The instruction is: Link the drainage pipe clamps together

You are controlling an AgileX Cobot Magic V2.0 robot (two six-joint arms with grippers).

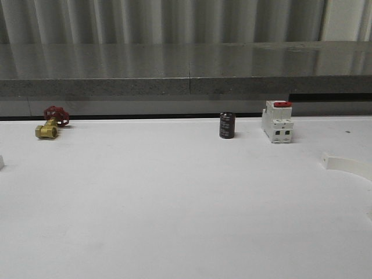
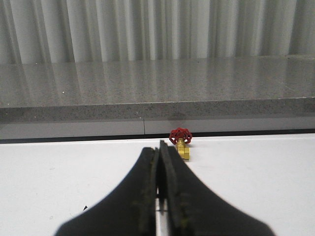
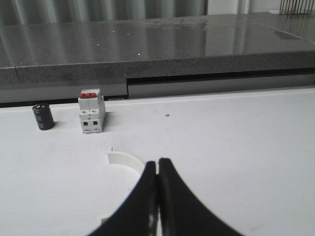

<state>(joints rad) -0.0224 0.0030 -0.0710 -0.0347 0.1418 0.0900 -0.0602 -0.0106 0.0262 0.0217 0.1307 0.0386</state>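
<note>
One white drainage pipe clamp (image 1: 349, 165) lies on the white table at the far right, cut off by the frame edge. In the right wrist view the same curved band (image 3: 125, 160) arcs behind my right gripper (image 3: 158, 162), which is shut with nothing between its fingers. One tab end (image 3: 104, 221) peeks out beside the left finger. Whether the fingers touch the band I cannot tell. My left gripper (image 2: 160, 147) is shut and empty, pointing toward a brass valve (image 2: 181, 143). A small white bit (image 1: 1, 163) at the table's left edge is too cut off to identify.
A black cylinder (image 1: 227, 125) and a white switch with a red top (image 1: 277, 121) stand at the back right. The brass valve with its red handle (image 1: 51, 123) lies at the back left. A grey ledge (image 1: 186, 87) runs behind the table.
</note>
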